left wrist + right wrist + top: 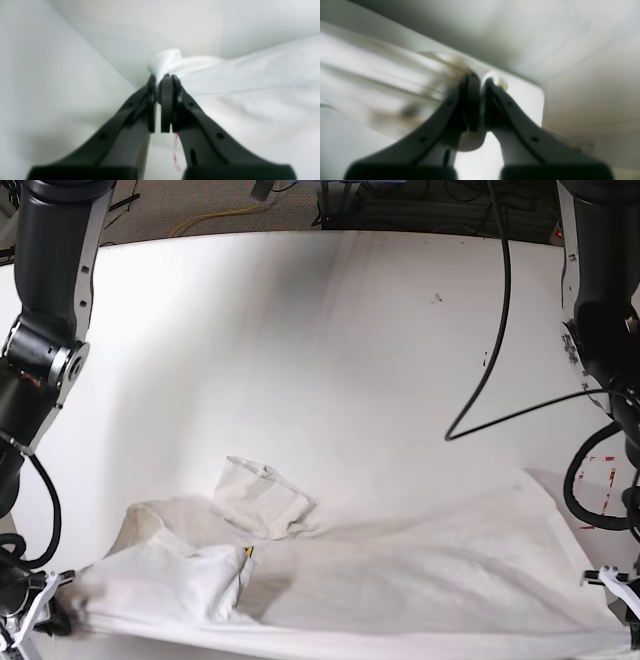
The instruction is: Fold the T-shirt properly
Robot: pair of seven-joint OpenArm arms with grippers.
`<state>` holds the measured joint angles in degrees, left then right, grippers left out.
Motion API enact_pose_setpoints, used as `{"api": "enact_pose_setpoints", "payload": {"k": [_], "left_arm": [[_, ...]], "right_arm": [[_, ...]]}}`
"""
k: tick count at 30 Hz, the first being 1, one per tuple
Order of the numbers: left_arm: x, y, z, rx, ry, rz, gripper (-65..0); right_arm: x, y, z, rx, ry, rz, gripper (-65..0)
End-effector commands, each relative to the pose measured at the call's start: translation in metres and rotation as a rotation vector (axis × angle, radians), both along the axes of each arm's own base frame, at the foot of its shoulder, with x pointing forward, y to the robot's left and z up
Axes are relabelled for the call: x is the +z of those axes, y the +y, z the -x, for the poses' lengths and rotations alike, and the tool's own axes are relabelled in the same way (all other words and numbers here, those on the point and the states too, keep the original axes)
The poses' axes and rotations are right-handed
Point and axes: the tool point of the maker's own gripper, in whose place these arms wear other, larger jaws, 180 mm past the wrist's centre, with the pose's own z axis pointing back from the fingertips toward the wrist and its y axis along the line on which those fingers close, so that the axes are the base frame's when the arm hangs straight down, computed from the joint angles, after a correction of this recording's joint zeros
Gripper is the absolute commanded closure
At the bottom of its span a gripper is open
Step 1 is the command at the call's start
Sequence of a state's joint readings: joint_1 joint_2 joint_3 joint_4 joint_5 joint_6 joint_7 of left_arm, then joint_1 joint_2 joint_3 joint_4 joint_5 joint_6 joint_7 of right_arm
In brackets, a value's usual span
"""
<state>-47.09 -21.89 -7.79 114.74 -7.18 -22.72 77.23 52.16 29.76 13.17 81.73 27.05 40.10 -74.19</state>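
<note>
Left wrist view first, and the left gripper (161, 82) has its slim dark fingers together, clamped on the off-white cotton T-shirt (225, 75)! A small bunch of cloth pokes up past the fingertips, and from there the fabric runs off to the right-hand side of the picture in long, soft folds. Below the grip, thin red marks (175, 152) show on the pale surface. Much of this view is blurred.

Over to the right wrist view, and here the right gripper (480, 80) is closed on the shirt too, a white fold pinched between its fingers! The cloth sweeps away to the left-hand side, with blurred dark and brownish patches on it; what they depict, the blur does not let us tell.

And now the base view: the T-shirt stretches across the near part of the white table (300, 350), between the two arms, its near edge drawn out in a long line. One section of fabric juts away from the near side, left of the middle, and a small yellow patch peeks out beside a fold. At the far right, red markings sit on the tabletop beside the cloth, close to the left arm (610, 350).
</note>
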Motion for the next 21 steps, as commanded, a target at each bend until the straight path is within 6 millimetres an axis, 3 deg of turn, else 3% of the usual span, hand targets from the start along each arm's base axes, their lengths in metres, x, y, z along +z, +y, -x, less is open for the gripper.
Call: {"api": "enact_pose_setpoints", "payload": {"k": [1, 4, 7, 12, 15, 21], "left_arm": [[-0.007, 0.000, 0.001, 0.008, 0.009, -0.017, 0.0], [-0.050, -0.004, 0.002, 0.008, 0.127, -0.002, 0.0], [-0.081, -0.004, 0.006, 0.013, 0.208, 0.002, 0.0], [-0.139, -0.004, 0.018, -0.005, 0.361, -0.039, 0.0], [-0.186, 0.005, 0.038, 0.018, 0.470, -0.001, 0.0], [-0.261, 0.010, 0.083, 0.036, 0.674, 0.019, 0.0]], "right_arm": [[0.017, -0.002, 0.007, -0.001, -0.079, -0.006, 0.0], [-0.023, -0.010, 0.023, -0.031, -0.024, -0.023, 0.0], [-0.054, -0.009, 0.036, -0.040, 0.021, -0.043, 0.0], [-0.093, -0.016, 0.062, -0.073, 0.089, -0.041, 0.0], [-0.124, -0.017, 0.083, -0.087, 0.144, -0.065, 0.0], [-0.179, -0.020, 0.124, -0.121, 0.252, -0.158, 0.0]]}}
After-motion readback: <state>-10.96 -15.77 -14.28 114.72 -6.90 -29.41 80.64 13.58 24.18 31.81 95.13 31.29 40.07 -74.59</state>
